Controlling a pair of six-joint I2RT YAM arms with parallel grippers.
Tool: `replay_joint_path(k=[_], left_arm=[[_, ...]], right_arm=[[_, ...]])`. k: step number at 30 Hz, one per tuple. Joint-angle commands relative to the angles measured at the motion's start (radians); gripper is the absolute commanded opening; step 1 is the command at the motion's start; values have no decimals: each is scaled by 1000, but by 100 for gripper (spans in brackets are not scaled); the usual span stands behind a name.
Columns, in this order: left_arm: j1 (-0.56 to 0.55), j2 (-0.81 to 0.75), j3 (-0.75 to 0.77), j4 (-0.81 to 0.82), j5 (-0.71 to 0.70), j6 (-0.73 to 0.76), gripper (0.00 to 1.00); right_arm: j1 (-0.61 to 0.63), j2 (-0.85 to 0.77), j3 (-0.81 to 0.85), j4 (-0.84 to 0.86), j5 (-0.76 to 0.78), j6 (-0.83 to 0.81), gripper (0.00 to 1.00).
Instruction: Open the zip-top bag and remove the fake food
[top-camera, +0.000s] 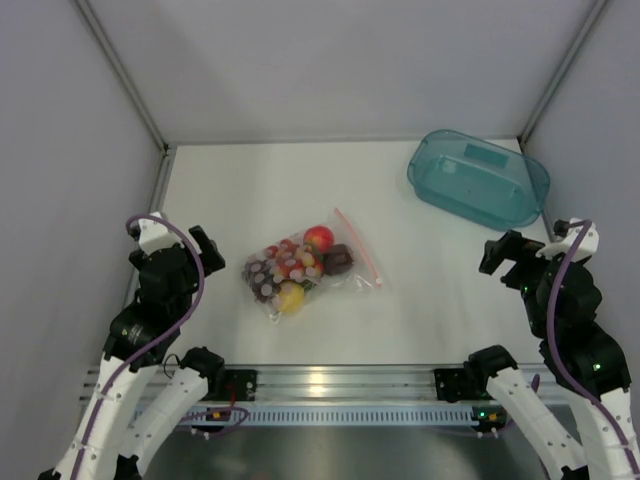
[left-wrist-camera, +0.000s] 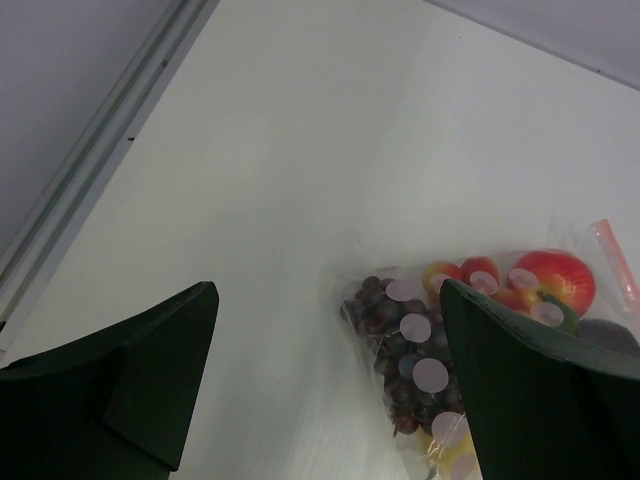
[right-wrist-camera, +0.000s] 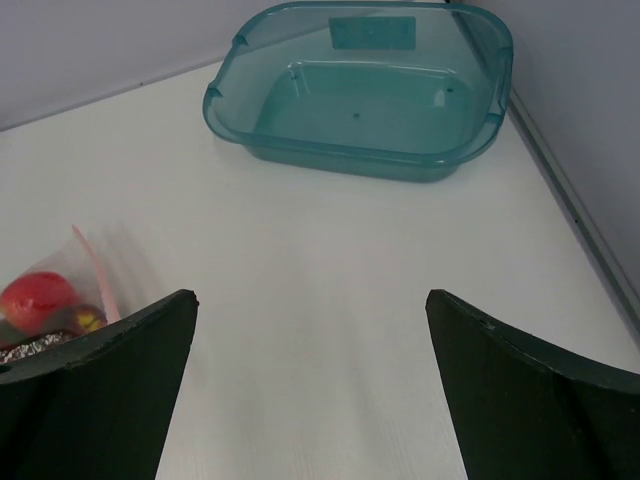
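Clear crinkly plastic zip-top bag (top-camera: 310, 265), pink strip on its 3 o'clock side, lies on the white table (top-camera: 430, 310) with small plastic fake food (top-camera: 293, 270) inside. Left gripper (top-camera: 207, 248) sits at the bag's 9 o'clock and right gripper (top-camera: 497, 253) at 3 o'clock, both with jaws wide and empty. Teal translucent plastic tub (top-camera: 478, 178) stands at 1 o'clock.

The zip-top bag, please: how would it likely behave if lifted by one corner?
The bag looks thin and crinkly, so it would probably sag rather than hold shape. The loose fruit inside would likely slide to the low end. The pink zip strip seems its stiffest edge.
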Motion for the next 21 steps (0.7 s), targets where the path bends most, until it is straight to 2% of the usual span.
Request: replay_joint_path(k=[1,5,8,15,19,21], left_arm=[[-4,-12,10,50,50,-15,99],[-2,50,40,48,65,-29,99],[-2,176,105,44,97,-44,99],[-4,492,269,45,268,-106,98],[-69,673,355,42,193,-103,97],[-137,794,428,19,119,-95,97]], right_arm=[[-10,-18,29,20,21,13,99],[-10,-2,28,4,24,23,99],[-10,21,21,-7,12,28,99],[-10,33,-1,-23,-79,23,99],[-12,27,-6,-43,-96,36,100],[-10,19,-8,-46,-112,37,99]])
